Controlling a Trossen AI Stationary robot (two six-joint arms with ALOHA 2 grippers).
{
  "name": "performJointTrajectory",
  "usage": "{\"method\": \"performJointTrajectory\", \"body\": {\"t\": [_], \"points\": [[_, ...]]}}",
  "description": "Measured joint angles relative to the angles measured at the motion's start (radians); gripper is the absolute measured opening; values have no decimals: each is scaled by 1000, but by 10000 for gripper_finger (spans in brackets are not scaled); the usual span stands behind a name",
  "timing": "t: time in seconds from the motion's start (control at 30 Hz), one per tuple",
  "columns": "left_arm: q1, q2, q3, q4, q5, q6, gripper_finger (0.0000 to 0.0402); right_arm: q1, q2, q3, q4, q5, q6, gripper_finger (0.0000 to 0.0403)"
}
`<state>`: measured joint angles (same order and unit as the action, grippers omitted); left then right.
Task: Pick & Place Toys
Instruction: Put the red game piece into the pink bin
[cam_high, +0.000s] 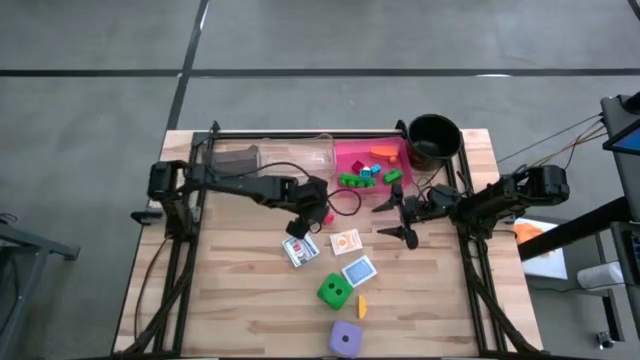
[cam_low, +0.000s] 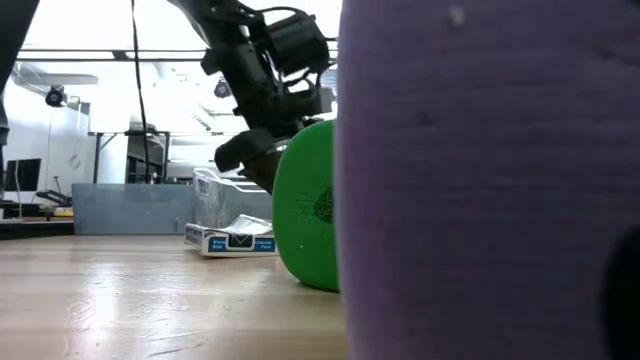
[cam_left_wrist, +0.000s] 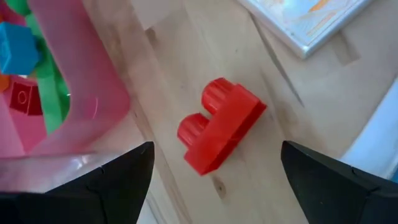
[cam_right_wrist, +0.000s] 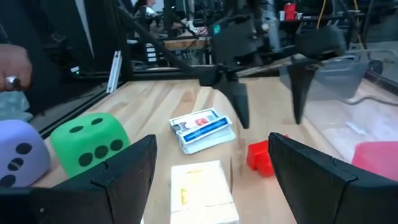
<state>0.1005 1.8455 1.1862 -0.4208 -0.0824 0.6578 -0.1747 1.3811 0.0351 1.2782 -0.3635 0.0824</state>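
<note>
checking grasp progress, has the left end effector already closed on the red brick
No, the left end effector is open, its fingers standing apart on either side of the red brick, which lies untouched on the table.

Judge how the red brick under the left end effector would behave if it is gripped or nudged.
The red brick looks like rigid moulded plastic, so probably stiff and light. It lies flat on the wood, unlikely to roll. Its two round studs and glossy faces could let it slip or twist between the left end effector's open fingers.

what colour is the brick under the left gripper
Red. The brick shows best in the left wrist view, lying on the wood between the open left gripper fingers.
</note>
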Motion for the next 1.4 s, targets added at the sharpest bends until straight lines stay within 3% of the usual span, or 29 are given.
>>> {"method": "performJointTrajectory", "body": {"t": [0.53, 0.7, 1.13, 1.4], "points": [[18, 183, 127, -63, 27, 51, 337, 7, 0, -14, 0, -2, 12, 307], [18, 192, 127, -81, 31, 49, 271, 9, 0, -16, 0, -2, 19, 307], [16, 173, 126, -123, 13, 41, 26, 10, 0, -17, 0, -2, 27, 307], [16, 128, 121, -125, 28, -19, 18, 10, 0, -17, 0, -2, 27, 307]]}}
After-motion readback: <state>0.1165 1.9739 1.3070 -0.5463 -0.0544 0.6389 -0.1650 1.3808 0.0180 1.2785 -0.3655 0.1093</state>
